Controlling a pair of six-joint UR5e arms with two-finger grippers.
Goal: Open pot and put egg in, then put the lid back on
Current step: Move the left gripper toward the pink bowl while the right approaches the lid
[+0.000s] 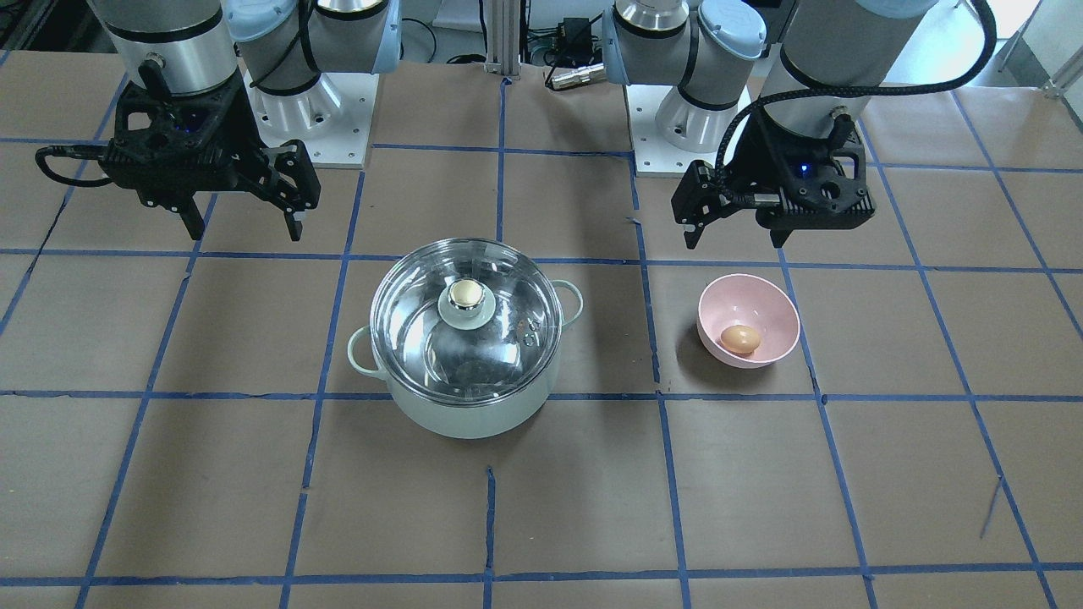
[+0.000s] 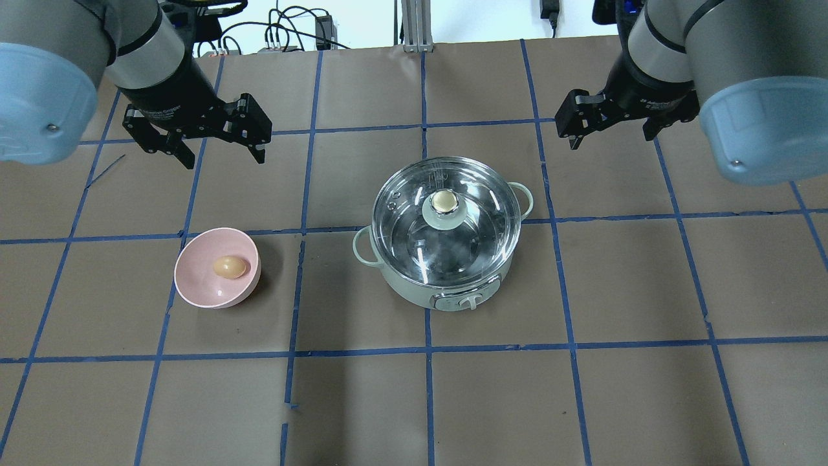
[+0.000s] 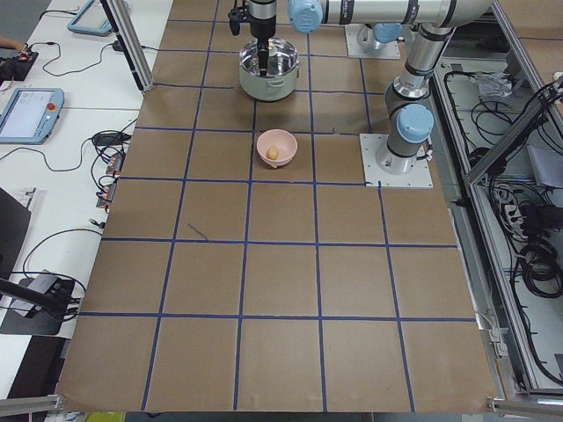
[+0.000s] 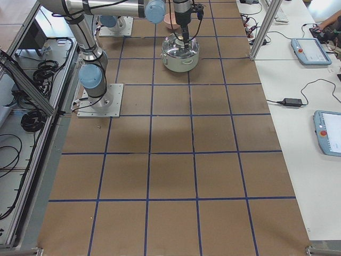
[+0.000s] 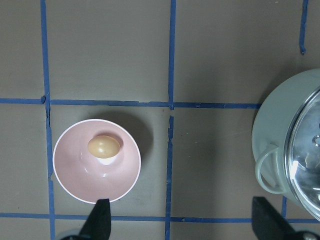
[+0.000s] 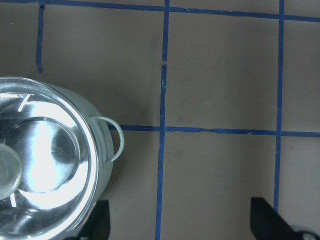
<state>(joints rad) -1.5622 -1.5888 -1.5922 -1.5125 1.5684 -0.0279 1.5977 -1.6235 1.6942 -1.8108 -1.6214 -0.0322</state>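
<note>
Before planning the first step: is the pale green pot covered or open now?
Covered. The round clear glass lid sits flat on the round mint-green pot, rim to rim.

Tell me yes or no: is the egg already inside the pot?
No, the egg lies in the pink bowl, apart from the pot, which has its lid on.

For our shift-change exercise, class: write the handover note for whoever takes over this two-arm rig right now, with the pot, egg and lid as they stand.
Left gripper: open, empty, raised above the table near the pink bowl.
Right gripper: open, empty, raised near the pot.
Egg lies in the pink bowl; glass lid sits on the pot.
Done: nothing yet.
Left: lift lid, move egg into pot, replace lid.
</note>
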